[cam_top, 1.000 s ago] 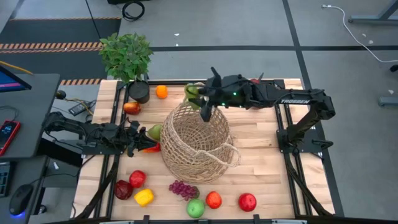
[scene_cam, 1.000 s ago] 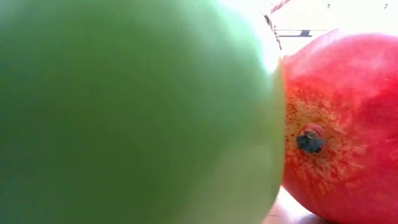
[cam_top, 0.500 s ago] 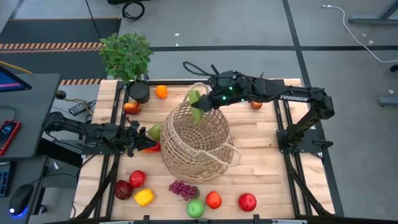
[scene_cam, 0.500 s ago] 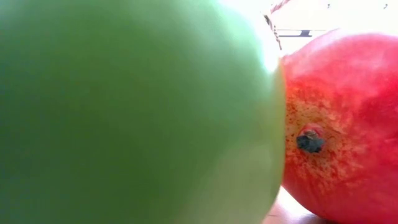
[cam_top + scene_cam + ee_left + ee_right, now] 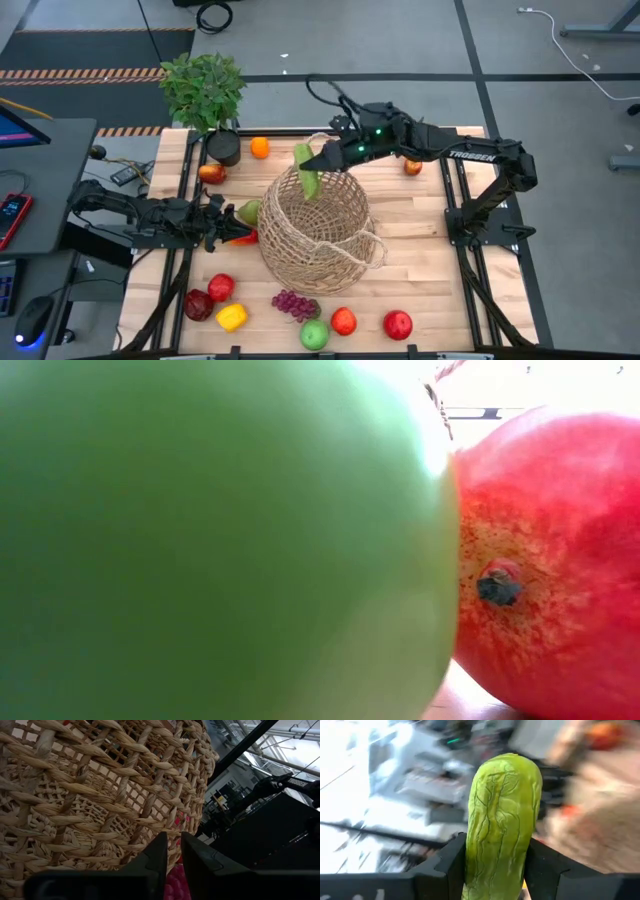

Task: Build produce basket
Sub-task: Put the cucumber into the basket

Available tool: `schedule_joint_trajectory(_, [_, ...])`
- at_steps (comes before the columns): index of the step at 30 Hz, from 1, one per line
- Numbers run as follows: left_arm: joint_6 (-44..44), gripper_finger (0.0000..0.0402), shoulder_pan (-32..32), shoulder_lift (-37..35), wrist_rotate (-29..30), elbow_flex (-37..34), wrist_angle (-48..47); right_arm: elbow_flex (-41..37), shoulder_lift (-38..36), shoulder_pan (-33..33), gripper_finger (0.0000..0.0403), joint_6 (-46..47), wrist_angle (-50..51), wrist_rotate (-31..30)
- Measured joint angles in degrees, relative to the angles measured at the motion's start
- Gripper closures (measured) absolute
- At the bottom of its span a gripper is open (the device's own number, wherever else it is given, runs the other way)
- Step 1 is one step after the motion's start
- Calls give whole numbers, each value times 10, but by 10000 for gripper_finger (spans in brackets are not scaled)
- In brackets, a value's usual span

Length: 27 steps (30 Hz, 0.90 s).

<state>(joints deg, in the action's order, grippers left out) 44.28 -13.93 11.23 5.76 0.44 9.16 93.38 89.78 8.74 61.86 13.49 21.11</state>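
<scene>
Right claw (image 5: 322,160): clenched on the green cucumber (image 5: 306,170), fingers (image 5: 445,867) pressed to both its sides in the right wrist view.
Change: carried in from the basket's far rim a second ago to a spot above the far part of the opening; cucumber now hanging tip-down over the weave.
Basket (image 5: 318,222): upright at mid-counter, nothing visible inside it.
Meaning: first item apparently close to release; a drop from here judged likely to land inside, though the rim lies near.
Left claw (image 5: 170,851): low beside the basket's left wall, fingers nearly together with a thin gap, nothing seen between them; wicker filling the left wrist view.
Loose produce: orange (image 5: 260,147) and potted plant (image 5: 205,92) beyond the basket's far-left side; pear (image 5: 248,212) just left of the basket; purple grapes (image 5: 292,303), green apple (image 5: 315,334), red apple (image 5: 398,324) and yellow pepper (image 5: 231,317) on the counter (image 5: 430,250) at the basket's near side.
Low view: blocked by a green fruit and a red one touching.
Progress: early, nearly everything still outside the basket.
</scene>
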Motion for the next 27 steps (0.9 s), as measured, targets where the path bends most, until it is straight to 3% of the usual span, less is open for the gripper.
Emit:
schedule_joint_trajectory(5, [0, 341, 0, 0, 0, 0, 0, 0, 0, 12, 233, -74, -117, 138])
schedule_joint_trajectory(10, [0, 346, 0, 0, 0, 0, 0, 0, 0, 30, 233, -160, -140, 237])
schedule_joint_trajectory(19, [0, 340, 0, 0, 0, 0, 0, 0, 0, 53, 233, -185, -128, 247])
schedule_joint_trajectory(27, [0, 346, 0, 0, 0, 0, 0, 0, -1, 45, 233, -459, -55, 248])
